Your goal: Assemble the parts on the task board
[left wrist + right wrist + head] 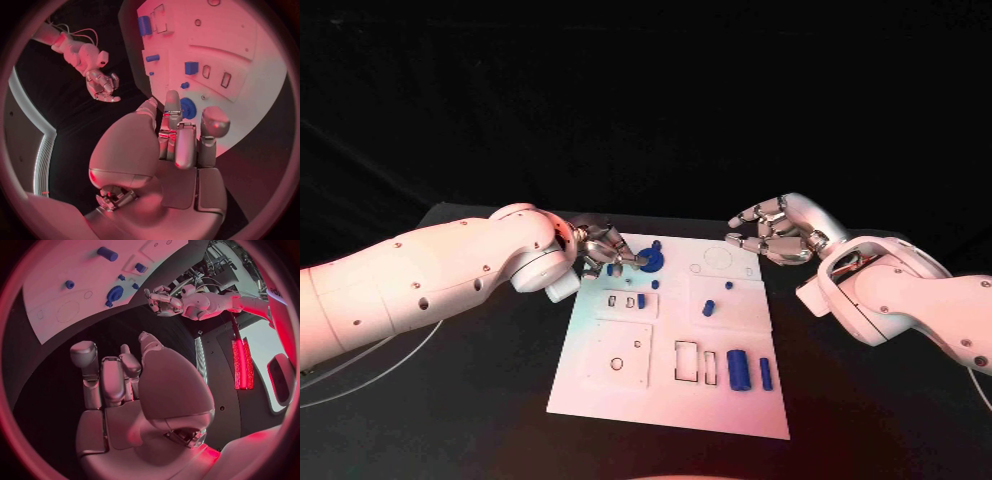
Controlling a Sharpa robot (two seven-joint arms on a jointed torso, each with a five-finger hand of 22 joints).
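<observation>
The white task board [678, 385] lies in the middle of the black table. A blue gear [651, 262] stands near the board's far edge. My left hand [600, 250] hovers at the gear's left side, fingertips close to it, holding nothing; from the left wrist the gear [187, 107] shows just beyond the left hand [181, 140]. My right hand [769, 235] hangs off the board's far right corner with fingers loosely bent and nothing in them. Other blue parts lie on the board: a short peg [708, 307], a thick cylinder [737, 367] and a slim bar [766, 373].
Empty outlined slots [688, 361] and a round hole [616, 364] sit on the board's near half. A circular recess [718, 258] marks its far right corner. Black table [473, 400] surrounds the board. A thin cable [387, 365] runs under my left arm.
</observation>
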